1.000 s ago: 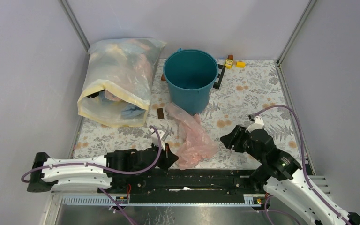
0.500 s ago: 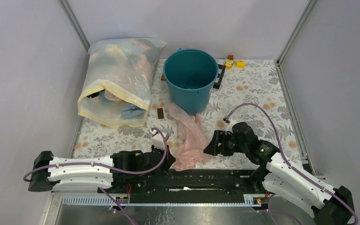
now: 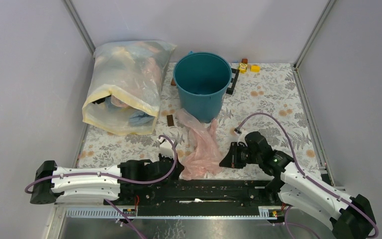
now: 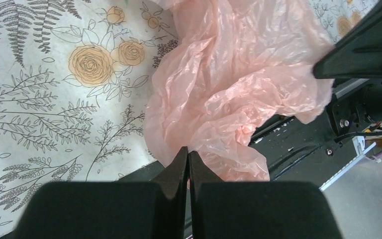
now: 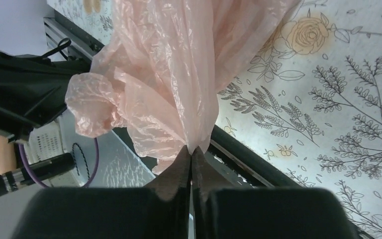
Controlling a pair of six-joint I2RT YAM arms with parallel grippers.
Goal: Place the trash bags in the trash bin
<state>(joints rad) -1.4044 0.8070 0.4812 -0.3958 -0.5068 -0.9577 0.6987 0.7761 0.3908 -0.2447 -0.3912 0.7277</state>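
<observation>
A crumpled pale-pink trash bag (image 3: 201,144) lies on the flowered table, stretching from the foot of the teal trash bin (image 3: 202,84) down to the near edge. My left gripper (image 3: 180,168) is shut on the bag's near left edge; in the left wrist view its fingertips (image 4: 188,152) pinch the pink film (image 4: 229,89). From the right, my right gripper (image 3: 225,159) is shut on the bag's near right edge, and the right wrist view shows the film (image 5: 169,74) drawn into its closed tips (image 5: 192,152). The bin stands upright and open.
A large yellowish-white sack (image 3: 127,87) stuffed with bags lies left of the bin. Small yellow and brown blocks (image 3: 246,65) sit at the back right, a dark chip (image 3: 169,120) lies near the bag's top. A black rail (image 3: 214,186) runs along the near edge.
The right arm swung left from the table's right side to the bag, and its jaws closed on the bag's right edge. The left gripper stayed shut on the bag, shifting slightly.
</observation>
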